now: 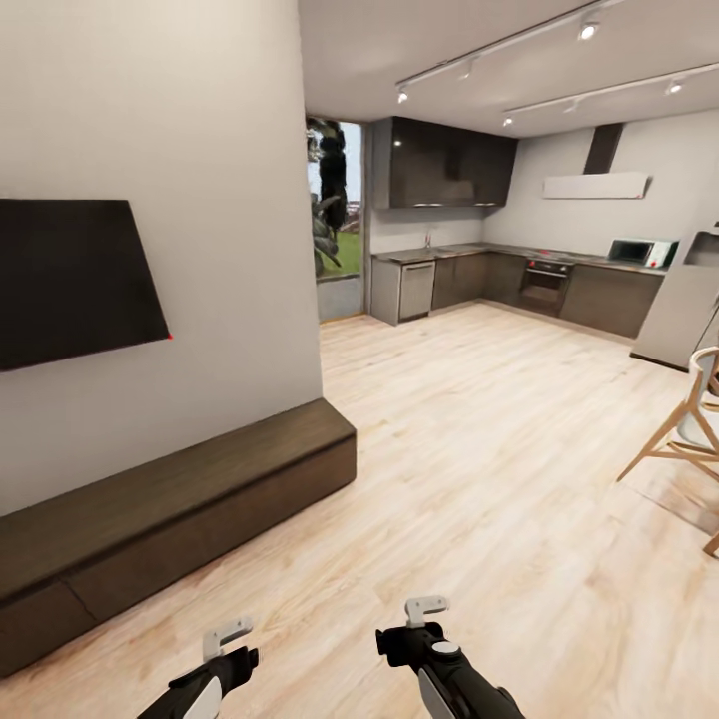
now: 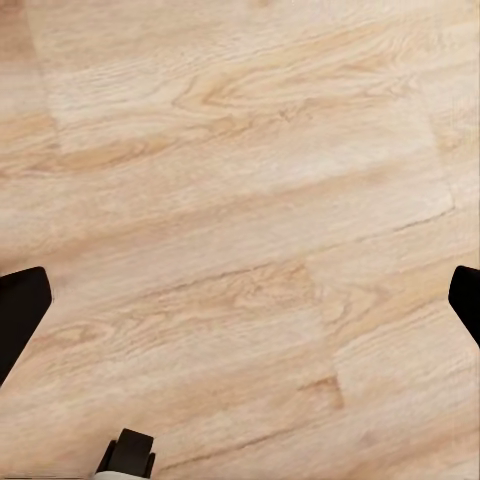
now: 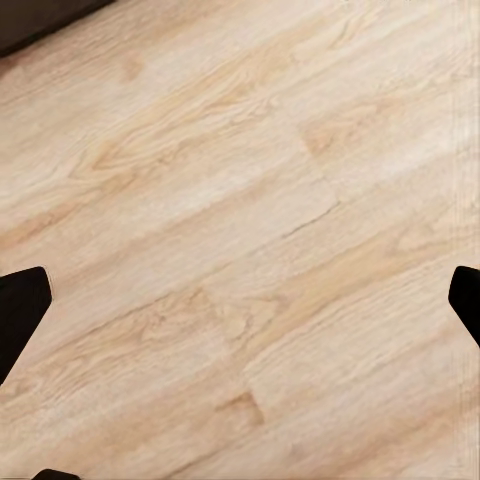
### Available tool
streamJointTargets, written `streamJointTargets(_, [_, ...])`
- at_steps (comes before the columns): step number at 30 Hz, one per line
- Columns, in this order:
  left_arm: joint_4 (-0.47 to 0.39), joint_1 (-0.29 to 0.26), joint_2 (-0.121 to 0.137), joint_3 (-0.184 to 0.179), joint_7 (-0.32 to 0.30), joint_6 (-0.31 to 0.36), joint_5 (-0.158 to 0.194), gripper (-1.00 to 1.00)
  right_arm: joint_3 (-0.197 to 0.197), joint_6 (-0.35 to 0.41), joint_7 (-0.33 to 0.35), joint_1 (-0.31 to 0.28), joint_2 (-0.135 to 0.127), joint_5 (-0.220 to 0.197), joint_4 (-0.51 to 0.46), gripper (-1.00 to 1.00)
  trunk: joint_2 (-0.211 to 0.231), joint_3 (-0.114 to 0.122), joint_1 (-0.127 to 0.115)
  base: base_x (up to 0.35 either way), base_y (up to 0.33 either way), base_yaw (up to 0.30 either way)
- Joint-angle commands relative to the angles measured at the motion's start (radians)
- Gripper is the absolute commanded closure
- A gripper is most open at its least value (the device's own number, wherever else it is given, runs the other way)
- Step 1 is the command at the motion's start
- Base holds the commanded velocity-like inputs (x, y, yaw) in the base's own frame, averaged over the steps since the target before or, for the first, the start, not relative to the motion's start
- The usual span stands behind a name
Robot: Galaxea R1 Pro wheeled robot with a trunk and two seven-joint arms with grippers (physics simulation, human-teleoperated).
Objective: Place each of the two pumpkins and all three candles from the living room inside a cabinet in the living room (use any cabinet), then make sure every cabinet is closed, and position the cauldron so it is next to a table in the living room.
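Observation:
The long, low dark-brown cabinet [image 1: 180, 499] runs along the left wall under a black screen, with all its fronts shut. A dark corner of the cabinet [image 3: 40, 20] also shows in the right wrist view. My left gripper [image 1: 228, 639] and right gripper [image 1: 427, 609] hang low over bare wooden floor, to the right of the cabinet. Each wrist view has dark fingertips [image 2: 20, 310] [image 3: 20, 310] at its opposite edges, wide apart, with only floorboards between them, so both grippers are open. The pumpkins, candles, cauldron and table are out of view.
A black wall screen [image 1: 70, 280] hangs above the cabinet. A light wooden chair [image 1: 689, 429] stands at the right edge. Dark kitchen counters [image 1: 519, 280] line the far wall, beside a tall window [image 1: 335, 210]. Wide wooden floor [image 1: 479, 439] stretches ahead.

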Motion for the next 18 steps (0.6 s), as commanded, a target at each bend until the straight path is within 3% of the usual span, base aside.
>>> streamJointTargets(1, [-0.002, 0.0, -0.001, 0.008, 0.001, 0.007, 0.002, -1.0, 0.008, 0.005, -0.008, 0.0, -0.001, -0.01, -0.002, -1.0, -0.001, -0.002, 0.0, 0.0, 0.0, 0.292])
streamJointTargets(18, [-0.002, 0.0, -0.001, 0.008, 0.002, 0.007, 0.002, -1.0, 0.008, 0.005, -0.008, 0.0, 0.0, -0.01, -0.002, -1.0, -0.001, -0.002, 0.0, 0.012, -0.013, 0.292])
